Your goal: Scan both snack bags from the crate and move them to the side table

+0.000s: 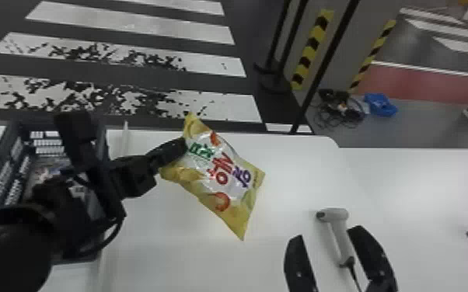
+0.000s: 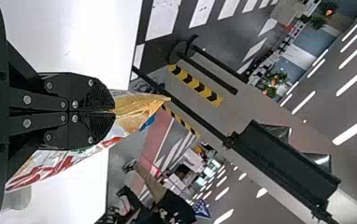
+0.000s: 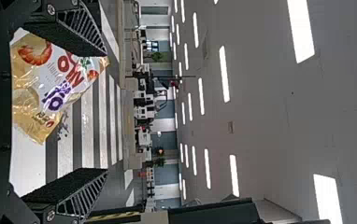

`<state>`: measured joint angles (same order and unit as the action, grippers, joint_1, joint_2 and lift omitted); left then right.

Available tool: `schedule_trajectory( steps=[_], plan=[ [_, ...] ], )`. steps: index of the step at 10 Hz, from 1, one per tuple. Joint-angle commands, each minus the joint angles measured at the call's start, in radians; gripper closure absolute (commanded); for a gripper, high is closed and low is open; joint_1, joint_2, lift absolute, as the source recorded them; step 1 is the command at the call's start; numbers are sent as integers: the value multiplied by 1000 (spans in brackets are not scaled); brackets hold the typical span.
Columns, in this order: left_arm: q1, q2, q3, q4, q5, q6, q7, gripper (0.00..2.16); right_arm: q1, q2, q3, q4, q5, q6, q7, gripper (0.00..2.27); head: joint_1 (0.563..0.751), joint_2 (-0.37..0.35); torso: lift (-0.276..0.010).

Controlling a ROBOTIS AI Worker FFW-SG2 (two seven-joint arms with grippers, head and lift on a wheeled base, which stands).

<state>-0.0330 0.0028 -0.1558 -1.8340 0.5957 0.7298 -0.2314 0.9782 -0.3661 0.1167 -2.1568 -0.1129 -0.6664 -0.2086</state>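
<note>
So: my left gripper (image 1: pixel 182 146), twelve o'clock, fingers clamped on shrimp-print snack bag (image 1: pixel 221 176); right gripper (image 1: pixel 328 233), two o'clock, fingers apart; handheld scanner (image 1: pixel 337 218), likewise.

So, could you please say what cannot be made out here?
- Some contents of the dark grey plastic crate: head view, behind the left arm.
- Yellow foil snack bag's gripped part: left wrist view, inside the black left pincer.
- Light grey handheld scanner's cable end: head view, past the bottom edge.

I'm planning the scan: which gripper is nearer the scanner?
The right gripper, its open fingers on either side of the scanner in the head view; the left gripper holds the snack bag farther left.
</note>
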Motion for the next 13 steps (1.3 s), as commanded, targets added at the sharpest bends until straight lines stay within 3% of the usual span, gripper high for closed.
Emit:
schedule_trajectory(
  steps=[1,5,11,12,13],
  plan=[
    [-34,-5,-37,87,-43,-22,-17,1882,0,-5,0,-1,-1,0,0,110,695,-295,-95],
    [-116,-5,-96,315,-88,-141,-63,1882,30,-10,-9,-37,2,0,0,110,695,-328,-95],
    [-168,-5,-188,418,-100,-163,-74,1878,30,-13,-2,-44,12,3,0,110,695,-350,-95],
    [-174,-5,-199,440,-94,-166,-77,1878,30,-14,-2,-48,12,0,0,110,695,-350,-95],
    [-182,-5,-199,470,-57,-169,-100,1878,27,-14,-2,-48,12,3,0,110,695,-350,-95]
  ],
)
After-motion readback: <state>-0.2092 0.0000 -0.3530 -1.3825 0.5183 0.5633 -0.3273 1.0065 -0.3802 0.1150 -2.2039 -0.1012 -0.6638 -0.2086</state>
